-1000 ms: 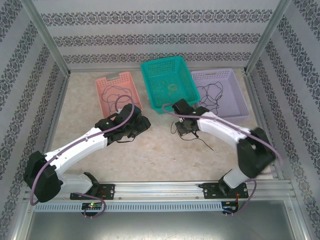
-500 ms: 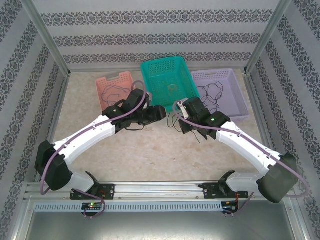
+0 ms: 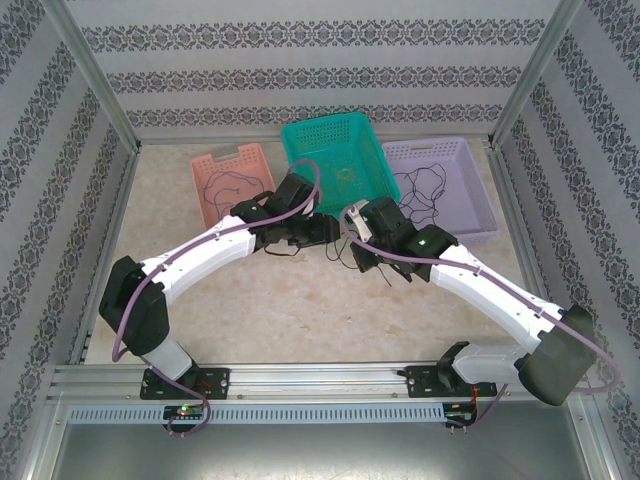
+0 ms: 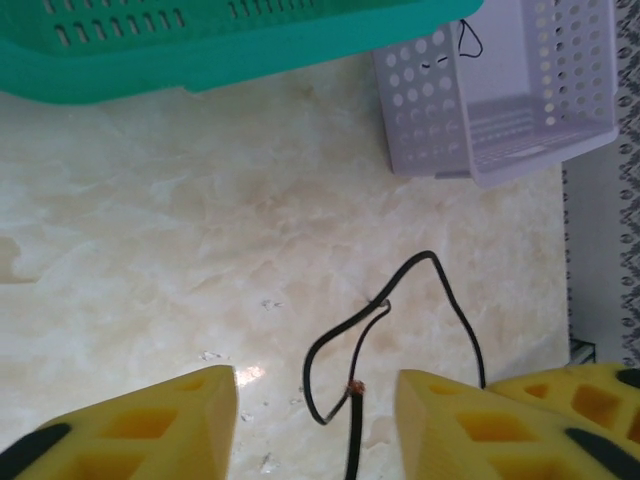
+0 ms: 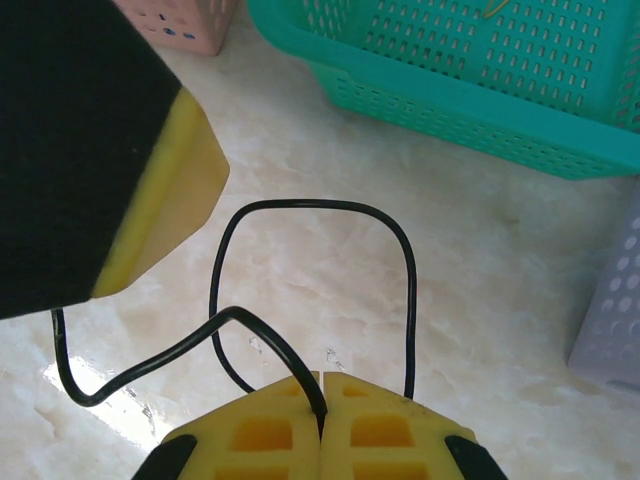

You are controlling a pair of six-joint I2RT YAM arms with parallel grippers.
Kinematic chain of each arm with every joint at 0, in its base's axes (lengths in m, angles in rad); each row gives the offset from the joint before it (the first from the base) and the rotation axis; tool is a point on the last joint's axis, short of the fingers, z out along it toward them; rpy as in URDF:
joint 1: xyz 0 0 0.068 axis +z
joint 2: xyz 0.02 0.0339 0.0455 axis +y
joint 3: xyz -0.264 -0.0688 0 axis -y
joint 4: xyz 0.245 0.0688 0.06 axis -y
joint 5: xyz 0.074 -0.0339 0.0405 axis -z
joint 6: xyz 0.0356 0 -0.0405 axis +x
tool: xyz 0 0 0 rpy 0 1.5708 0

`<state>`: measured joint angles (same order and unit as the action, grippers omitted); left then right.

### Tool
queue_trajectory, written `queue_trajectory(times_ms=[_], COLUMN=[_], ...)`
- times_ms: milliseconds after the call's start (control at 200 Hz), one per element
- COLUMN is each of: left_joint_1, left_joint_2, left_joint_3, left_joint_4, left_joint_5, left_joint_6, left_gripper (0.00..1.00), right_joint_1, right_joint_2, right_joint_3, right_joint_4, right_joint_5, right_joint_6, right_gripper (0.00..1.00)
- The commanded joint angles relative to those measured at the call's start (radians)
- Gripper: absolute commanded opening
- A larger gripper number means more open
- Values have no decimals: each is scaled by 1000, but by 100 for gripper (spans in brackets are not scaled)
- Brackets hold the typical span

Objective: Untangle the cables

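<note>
Our right gripper (image 5: 320,395) pinches the black cable (image 5: 300,205); at its ten o'clock, our left gripper (image 4: 315,392) gapes astride it.

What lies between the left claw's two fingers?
A black cable loops there in the air above the bare tabletop, seen in the left wrist view.

I see a black cable (image 5: 300,205), yellow claw fingers (image 5: 250,425), teal basket (image 3: 305,190), salmon-pink basket (image 3: 225,155), lavender basket (image 3: 430,146), cream marbled desk (image 3: 300,310), white walls (image 3: 300,58) striped with grey damask bands
</note>
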<state>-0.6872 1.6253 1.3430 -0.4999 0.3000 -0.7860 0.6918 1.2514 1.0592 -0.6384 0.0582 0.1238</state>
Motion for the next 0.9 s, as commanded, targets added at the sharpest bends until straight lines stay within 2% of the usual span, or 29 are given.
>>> queue_trajectory(times_ms=[0,190,270,405,465,530,610,719,819,894], left_joint_1=[-6,-6,-5,6,11,15,15,17,18,18], left_joint_2=[-1,10,1,-47,-72,-89,-103,-157,-235,-300], left_joint_3=[14,26,25,33,38,37,6,-108,-240,-345], left_joint_4=[-43,-36,-47,-60,-61,-68,-83,-70,-45,8], left_joint_5=[-38,-64,-104,-172,-188,-188,-188,-238,-321,-352], left_joint_6=[15,-8,-26,-76,-86,-95,-105,-163,-269,-358], left_gripper=[36,16,0,0,0,0,0,0,0,0], right_joint_1=[14,14,15,14,8,-5,-24,-63,-101,-128], right_joint_2=[-21,-23,-24,-23,-21,-36,-82,-157,-223,-243], right_joint_3=[25,17,15,12,15,16,-2,-58,-140,-207], right_joint_4=[12,18,19,12,-4,-17,-18,-10,-39,-87], right_joint_5=[-10,-10,-11,-22,-34,-38,-35,-58,-45,-60], right_joint_6=[0,2,4,36,80,165,304,513,756,991], right_gripper=[0,0,0,0,19,38,48,50,50,44])
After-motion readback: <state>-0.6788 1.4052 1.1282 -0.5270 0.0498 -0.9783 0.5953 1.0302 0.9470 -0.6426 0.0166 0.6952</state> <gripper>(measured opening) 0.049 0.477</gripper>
